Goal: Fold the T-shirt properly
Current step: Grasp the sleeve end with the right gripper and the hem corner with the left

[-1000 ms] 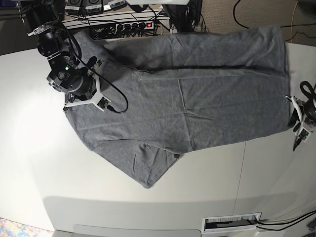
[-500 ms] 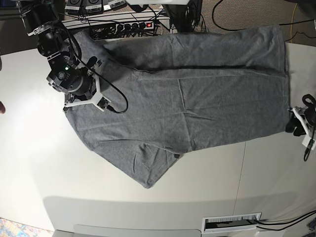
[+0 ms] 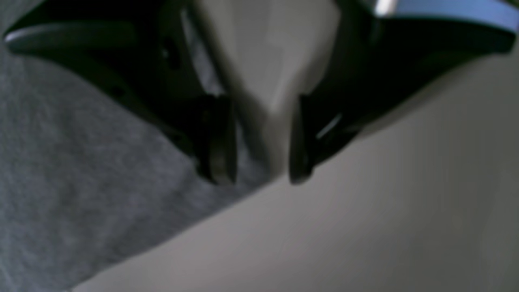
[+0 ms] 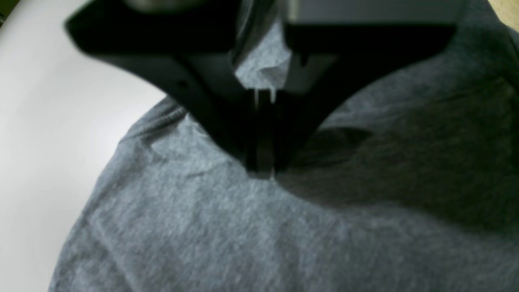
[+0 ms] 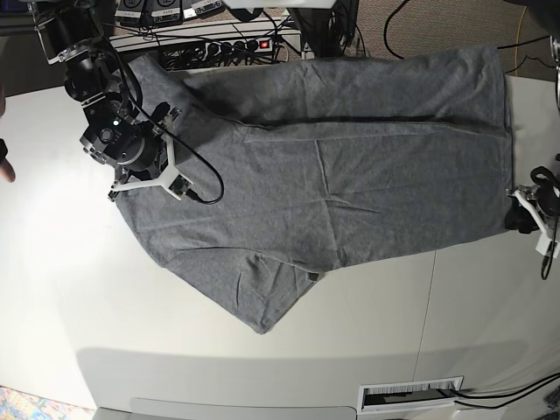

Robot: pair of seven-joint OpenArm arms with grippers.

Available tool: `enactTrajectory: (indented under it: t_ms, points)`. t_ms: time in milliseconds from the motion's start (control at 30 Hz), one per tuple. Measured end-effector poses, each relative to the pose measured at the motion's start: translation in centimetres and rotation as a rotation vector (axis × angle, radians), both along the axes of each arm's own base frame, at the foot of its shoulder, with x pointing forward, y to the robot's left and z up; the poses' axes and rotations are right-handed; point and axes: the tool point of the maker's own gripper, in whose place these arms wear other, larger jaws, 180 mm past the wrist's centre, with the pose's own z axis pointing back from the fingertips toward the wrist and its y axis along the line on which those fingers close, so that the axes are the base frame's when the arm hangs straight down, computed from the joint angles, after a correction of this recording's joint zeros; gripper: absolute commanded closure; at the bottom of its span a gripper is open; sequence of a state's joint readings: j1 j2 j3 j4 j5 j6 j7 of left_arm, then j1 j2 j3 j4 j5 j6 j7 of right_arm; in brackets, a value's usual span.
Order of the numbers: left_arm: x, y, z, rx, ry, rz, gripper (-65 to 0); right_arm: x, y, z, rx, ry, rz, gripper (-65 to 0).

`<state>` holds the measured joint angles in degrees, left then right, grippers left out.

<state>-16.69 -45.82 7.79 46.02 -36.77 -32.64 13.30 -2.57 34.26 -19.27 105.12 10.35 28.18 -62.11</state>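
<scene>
The heather-grey T-shirt [image 5: 350, 175] lies spread across the white table [image 5: 70, 289], neck end to the left and hem to the right. My right gripper [image 5: 144, 173] stands on the neck and shoulder part. In the right wrist view this right gripper [image 4: 262, 172] is shut, pinching the T-shirt [image 4: 243, 235], and creases run to its tips. My left gripper [image 5: 518, 217] is at the lower hem corner by the table's right edge. Seen from the left wrist, the left gripper [image 3: 259, 178] is open low over the edge of the T-shirt [image 3: 81, 182], one finger over cloth and one over the bare table [image 3: 365, 223].
A power strip with cables [image 5: 232, 44] sits behind the far table edge. A white slotted plate lies at the front. A person's hand [image 5: 4, 157] shows at the left edge. A seam [image 5: 429, 297] runs across the tabletop.
My left gripper has opened and shifted a little down and toward the hem corner. The right arm has barely moved. A hand has come in at the left edge.
</scene>
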Motion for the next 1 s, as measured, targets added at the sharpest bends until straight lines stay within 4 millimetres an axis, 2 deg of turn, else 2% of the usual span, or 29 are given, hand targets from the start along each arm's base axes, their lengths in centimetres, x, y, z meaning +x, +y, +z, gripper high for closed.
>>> enactTrajectory:
  t_ms: [100,200,400,500,600,767,800,867,1000]
  points:
    - [0.1,-1.3,-0.7,-0.027,0.001,-0.005,-23.7,0.0,0.0,0.0,0.0,0.0,0.0,0.0]
    - [0.2,-1.5,-0.8,-0.029,0.0,-0.007,-21.1,0.0,0.0,0.0,-0.001,0.0,0.0,0.0]
    - [0.2,-1.5,-0.8,-0.031,-0.001,-0.006,0.0,0.2,-0.2,0.2,0.0,-0.006,-0.008,0.0]
    - [0.2,-1.7,-0.7,-0.037,-0.002,-0.02,0.0,0.8,-1.0,0.8,0.004,-0.032,-0.033,0.0]
    - [0.2,-3.3,0.1,-0.076,-0.003,-0.12,0.0,2.0,-1.8,2.0,0.029,-0.09,-0.063,0.0]
    - [1.8,-3.1,1.8,-0.072,-0.034,-0.117,0.0,3.9,-3.5,4.2,0.046,-0.176,-0.119,0.0]
    - [1.9,-3.3,2.0,-0.083,-0.036,-0.116,0.0,4.4,-3.5,4.7,0.05,-0.193,-0.123,0.0]
    - [1.8,-3.7,2.0,-0.097,-0.024,-0.12,0.0,5.4,-3.1,5.6,0.068,-0.226,-0.129,-5.3]
    - [1.8,-5.0,2.6,-0.114,0.011,-0.155,0.0,7.1,-1.0,6.7,0.139,-0.278,-0.127,-11.5]
